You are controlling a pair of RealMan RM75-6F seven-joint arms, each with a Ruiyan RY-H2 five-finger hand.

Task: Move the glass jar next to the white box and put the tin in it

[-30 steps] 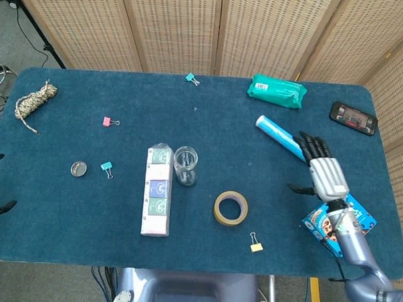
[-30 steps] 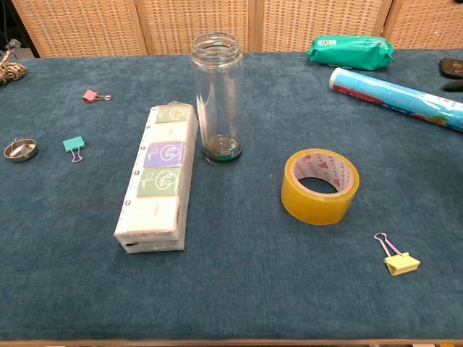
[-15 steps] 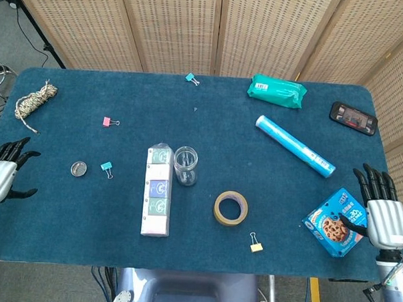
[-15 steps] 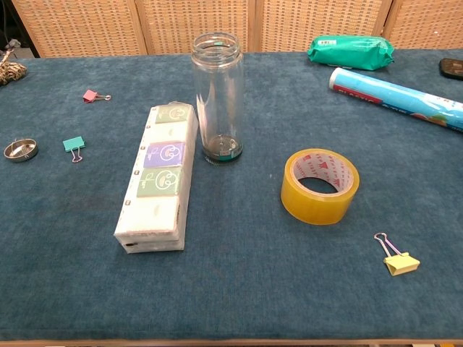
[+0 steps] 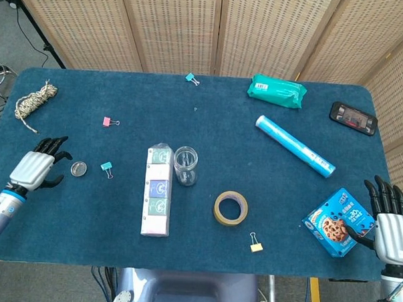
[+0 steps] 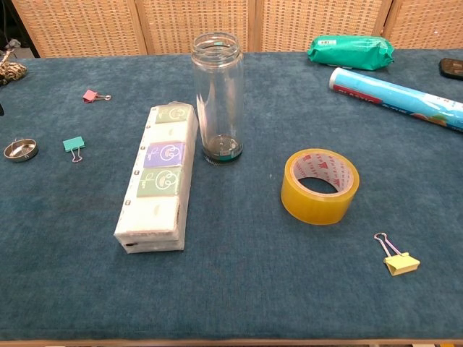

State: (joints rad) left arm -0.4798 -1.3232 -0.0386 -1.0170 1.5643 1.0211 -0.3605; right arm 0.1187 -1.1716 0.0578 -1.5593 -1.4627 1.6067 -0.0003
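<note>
The clear glass jar (image 5: pixel 185 166) (image 6: pixel 218 98) stands upright, touching or almost touching the right side of the long white box (image 5: pixel 157 190) (image 6: pixel 160 176). The small round tin (image 5: pixel 78 168) (image 6: pixel 20 150) lies on the cloth to the left, apart from both. In the head view my left hand (image 5: pixel 38 166) hovers just left of the tin with fingers spread and nothing in it. Over the table's right edge, beside the cookie box, my right hand (image 5: pixel 390 227) is open and holds nothing. Neither hand shows in the chest view.
A teal binder clip (image 5: pixel 107 167) lies right of the tin, a pink clip (image 5: pixel 108 121) further back. Yellow tape roll (image 5: pixel 230 208), yellow clip (image 5: pixel 255 245), blue tube (image 5: pixel 295 146), cookie box (image 5: pixel 339 221), green pack (image 5: pixel 276 91), phone (image 5: pixel 353 117) and twine (image 5: pixel 34 103) lie around.
My left hand came in from the left edge toward the tin. My right hand withdrew from beside the blue tube to the table's right edge. Jar, box and tin stayed put.
</note>
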